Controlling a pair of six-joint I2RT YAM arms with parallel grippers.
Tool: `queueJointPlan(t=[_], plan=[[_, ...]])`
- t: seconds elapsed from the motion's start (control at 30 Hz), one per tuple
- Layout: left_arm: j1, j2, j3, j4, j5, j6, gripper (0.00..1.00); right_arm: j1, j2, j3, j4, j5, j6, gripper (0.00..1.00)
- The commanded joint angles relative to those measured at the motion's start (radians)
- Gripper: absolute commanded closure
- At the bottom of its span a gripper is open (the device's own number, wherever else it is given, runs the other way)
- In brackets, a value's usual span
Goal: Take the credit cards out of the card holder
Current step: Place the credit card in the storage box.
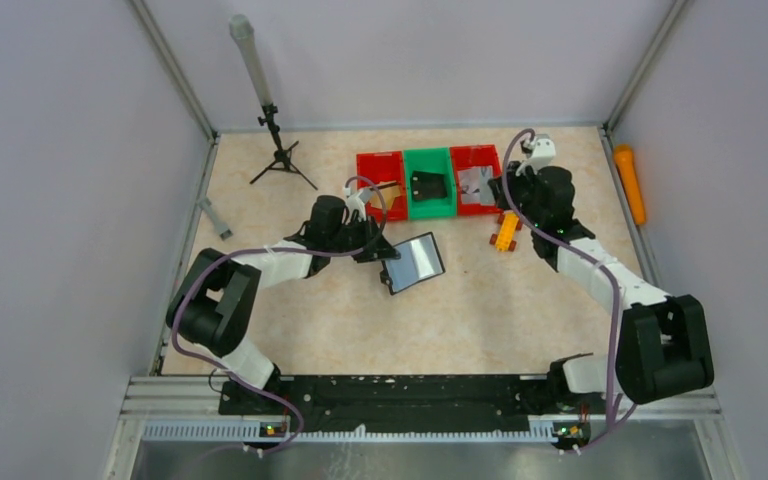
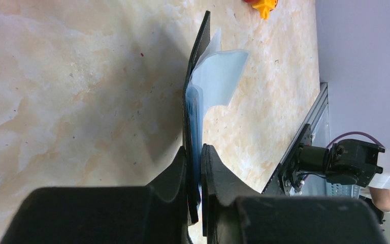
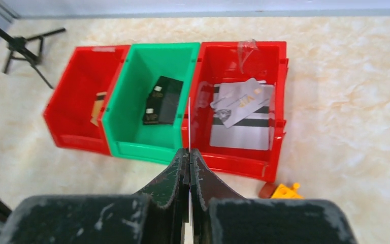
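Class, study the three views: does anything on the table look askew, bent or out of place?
The card holder, pinched in the left gripper, has a clear inner sleeve bent and fanning out instead of lying flat. In the right-hand red bin, the cards lie overlapping at odd angles. Nothing looks broken or spilled.

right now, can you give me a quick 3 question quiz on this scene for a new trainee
1. Pick one: what are the left fingers clamped on?
A) the card holder
B) a spoon
C) nothing

2. True or false: the green bin sits between the two red bins.

3. Fill the gap: the right fingers are shut on a thin ____ seen edge-on, held above the bins.

Key
1. A
2. True
3. card
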Motion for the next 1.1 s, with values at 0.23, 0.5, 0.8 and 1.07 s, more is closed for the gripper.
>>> queueJointPlan(t=[0.23,0.5,0.8,1.07], plan=[[0.003,-0.045,0.018,0.044,0.017,0.004,1.0,0.001,0.079,0.12,0.019,-0.085,-0.62,1.0],[0.003,-0.051,0.024,0.034,0.019,0.011,1.0,0.002,0.221,0.202,0.009,-0.226,-1.029,1.0],[0.003,-0.033,0.034,0.025,0.026,0.016,1.0,0.002,0.384,0.331,0.015,-0.202,-1.19,1.0],[0.003,-0.029,0.041,0.02,0.033,0.016,1.0,-0.008,0.526,0.417,-0.053,-0.235,-1.399,1.0]])
